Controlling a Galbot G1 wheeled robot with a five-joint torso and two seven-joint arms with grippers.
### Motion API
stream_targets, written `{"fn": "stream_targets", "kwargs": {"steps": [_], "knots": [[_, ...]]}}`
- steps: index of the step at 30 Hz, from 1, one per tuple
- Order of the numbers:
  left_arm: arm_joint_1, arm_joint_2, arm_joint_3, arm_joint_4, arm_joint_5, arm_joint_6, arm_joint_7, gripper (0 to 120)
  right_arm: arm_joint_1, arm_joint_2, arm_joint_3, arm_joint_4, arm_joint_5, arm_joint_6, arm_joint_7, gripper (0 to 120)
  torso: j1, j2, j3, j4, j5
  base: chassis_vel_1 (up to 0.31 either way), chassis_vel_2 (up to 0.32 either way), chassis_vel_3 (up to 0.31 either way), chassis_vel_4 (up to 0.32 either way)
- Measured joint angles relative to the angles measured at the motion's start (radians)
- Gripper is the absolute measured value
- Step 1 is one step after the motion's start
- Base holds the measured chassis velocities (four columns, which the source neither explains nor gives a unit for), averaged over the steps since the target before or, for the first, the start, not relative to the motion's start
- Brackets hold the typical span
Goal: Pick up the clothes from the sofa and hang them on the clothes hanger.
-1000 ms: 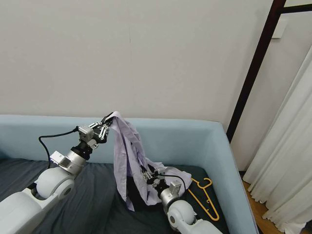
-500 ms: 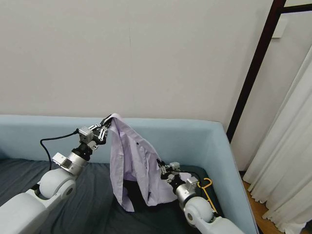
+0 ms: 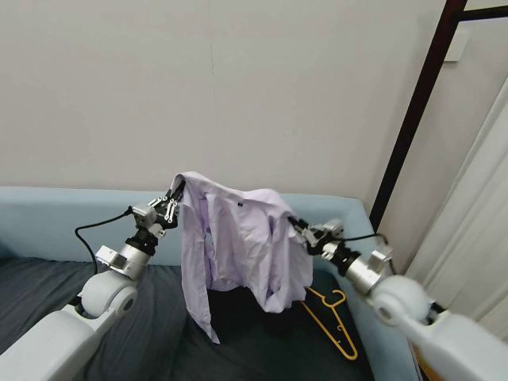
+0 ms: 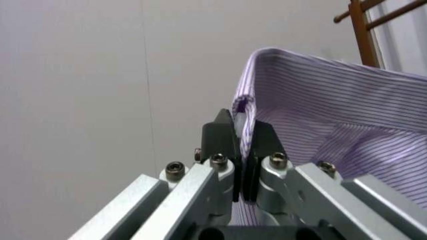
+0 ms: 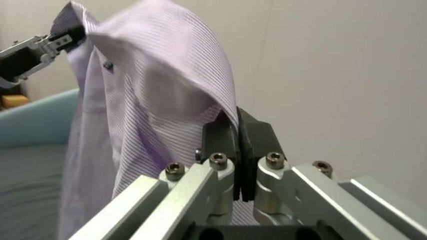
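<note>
Shirt (image 3: 238, 234) hangs spread above the sofa (image 3: 48, 210), top edge running 9-to-3 between your grippers. Left gripper (image 3: 173, 198) is clamped on one shoulder and right gripper (image 3: 299, 228) on the other. Hanger (image 3: 332, 324) lies at 5 o'clock, below the right one, your nearer arm.

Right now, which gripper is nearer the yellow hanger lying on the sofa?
Right. The right gripper, shut on the shirt, hangs just above the hanger; the left gripper clamps the shirt's other end, farther off across the sofa.
</note>
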Motion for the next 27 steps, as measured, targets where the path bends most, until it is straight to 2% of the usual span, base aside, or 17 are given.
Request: {"fn": "stream_targets", "kwargs": {"steps": [1, 2, 5, 6, 10, 11, 14, 19, 21, 27], "knots": [[-0.013, -0.001, -0.004, -0.010, -0.002, 0.006, -0.002, 0, 0.025, -0.054, 0.014, 0.032, 0.002, -0.027, 0.033, 0, 0.000, 0.000, 0.000, 0.0002, -0.0005, 0.000, 0.000, 0.000, 0.000], [-0.013, -0.001, -0.004, -0.010, -0.002, 0.006, -0.002, 0, 0.025, -0.054, 0.014, 0.032, 0.002, -0.027, 0.033, 0, 0.000, 0.000, 0.000, 0.0002, -0.0005, 0.000, 0.000, 0.000, 0.000], [-0.046, 0.006, -0.011, -0.047, -0.015, 0.025, -0.004, 0, 0.065, -0.187, 0.077, 0.107, -0.046, -0.137, 0.090, 0, 0.000, 0.000, 0.000, 0.0004, -0.0004, 0.000, 0.000, 0.000, 0.000], [-0.046, 0.006, -0.011, -0.047, -0.015, 0.025, -0.004, 0, 0.065, -0.187, 0.077, 0.107, -0.046, -0.137, 0.090, 0, 0.000, 0.000, 0.000, 0.0004, -0.0004, 0.000, 0.000, 0.000, 0.000], [-0.063, 0.027, -0.030, -0.071, -0.021, 0.042, -0.016, 0, 0.081, -0.291, 0.109, 0.173, -0.077, -0.278, 0.157, 0, 0.000, 0.000, 0.000, 0.0002, -0.0002, 0.000, 0.000, 0.000, 0.000], [-0.063, 0.027, -0.030, -0.071, -0.021, 0.042, -0.016, 0, 0.081, -0.291, 0.109, 0.173, -0.077, -0.278, 0.157, 0, 0.000, 0.000, 0.000, 0.0002, -0.0002, 0.000, 0.000, 0.000, 0.000], [-0.065, 0.051, -0.044, -0.093, -0.025, 0.054, -0.041, 0, 0.090, -0.331, 0.113, 0.197, -0.084, -0.374, 0.201, 0, 0.000, 0.000, 0.000, 0.0009, -0.0007, 0.000, 0.000, 0.000, 0.000], [-0.023, 0.070, -0.044, -0.152, -0.023, 0.060, -0.053, 0, 0.093, -0.336, 0.109, 0.215, -0.059, -0.410, 0.201, 0, 0.000, 0.000, 0.000, 0.0006, -0.0004, 0.000, 0.000, 0.000, 0.000], [-0.012, 0.071, -0.043, -0.162, -0.018, 0.061, -0.054, 0, 0.093, -0.336, 0.106, 0.221, -0.048, -0.409, 0.192, 0, 0.000, 0.000, 0.000, 0.0007, -0.0004, 0.000, 0.000, 0.000, 0.000], [0.023, 0.053, -0.008, -0.169, 0.030, 0.071, -0.054, 0, 0.088, -0.327, 0.098, 0.216, -0.006, -0.298, 0.114, 0, 0.000, 0.000, 0.000, 0.0007, -0.0006, 0.000, 0.000, 0.000, 0.000]]}}
